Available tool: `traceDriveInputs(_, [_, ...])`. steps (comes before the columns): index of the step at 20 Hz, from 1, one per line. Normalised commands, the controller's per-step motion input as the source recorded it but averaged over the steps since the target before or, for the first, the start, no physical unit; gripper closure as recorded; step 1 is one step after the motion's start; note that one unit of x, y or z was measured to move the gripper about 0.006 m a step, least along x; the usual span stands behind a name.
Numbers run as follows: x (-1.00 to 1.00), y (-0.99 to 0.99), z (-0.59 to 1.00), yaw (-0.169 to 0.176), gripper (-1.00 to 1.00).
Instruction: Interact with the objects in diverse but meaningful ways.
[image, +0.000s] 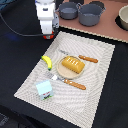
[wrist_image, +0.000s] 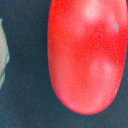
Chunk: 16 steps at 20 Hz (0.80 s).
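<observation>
Gripper (image: 48, 34) is low at the far corner of the woven placemat (image: 95, 75), on the exterior view's left, with a bit of red showing at its tip. Wrist view fills with the red tomato-like fruit (wrist_image: 85, 55), directly under the camera and very close, so the fruit lies right below or between the jaws. Its long axis runs up-down in the wrist picture. Jaws not visible in either view; cannot tell if they are spread or pinching the fruit.

Only the exterior view shows the rest: bread loaf (image: 72, 64) on a round plate (image: 62, 71) mid-mat, banana (image: 47, 62) just beside the plate, blue-and-white carton (image: 44, 89) at the near mat edge, grey pots (image: 85, 12) on the table behind. All sit well apart from the gripper.
</observation>
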Motion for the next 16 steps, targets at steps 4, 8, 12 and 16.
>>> traceDriveInputs(4, [-0.1, 0.0, -0.14, 0.04, 1.0])
traceDriveInputs(8, [-0.08, 0.0, -0.09, 0.038, 1.0])
traceDriveInputs(12, [-0.01, 0.0, -0.01, 0.037, 1.0])
traceDriveInputs(16, [0.33, 0.13, 0.67, -0.019, 1.0])
